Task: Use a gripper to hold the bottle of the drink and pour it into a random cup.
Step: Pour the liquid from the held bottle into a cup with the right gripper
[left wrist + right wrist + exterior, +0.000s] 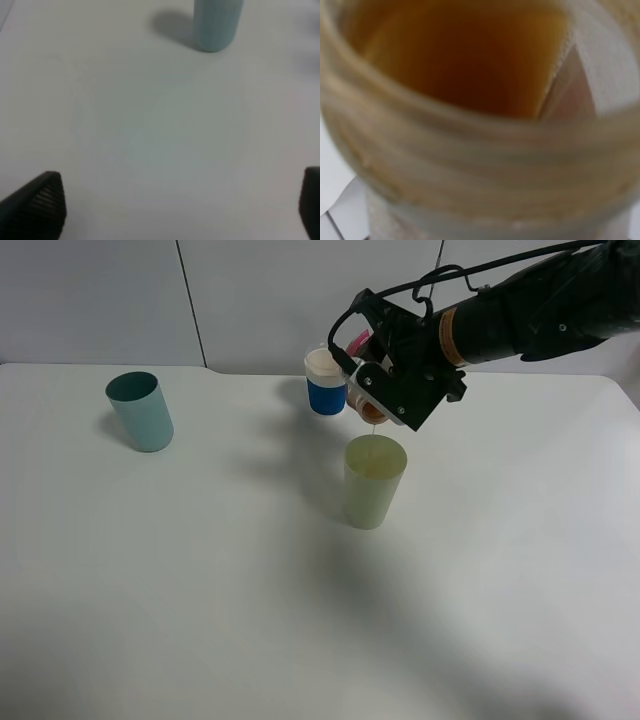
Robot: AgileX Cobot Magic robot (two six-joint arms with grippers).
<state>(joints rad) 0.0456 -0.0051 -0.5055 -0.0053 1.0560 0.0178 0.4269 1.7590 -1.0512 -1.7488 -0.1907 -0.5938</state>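
My right gripper is shut on the bottle of the drink and holds it tipped over, neck down, just above the pale yellow-green cup. A thin stream runs from the neck into the cup. The right wrist view is filled by the bottle's wide neck and brown drink; the fingers are hidden there. My left gripper is open and empty, low over bare table; only its two black fingertips show.
A teal-green tumbler stands at the far left and also shows in the left wrist view. A white cup with a blue band stands just behind the right gripper. The table is white.
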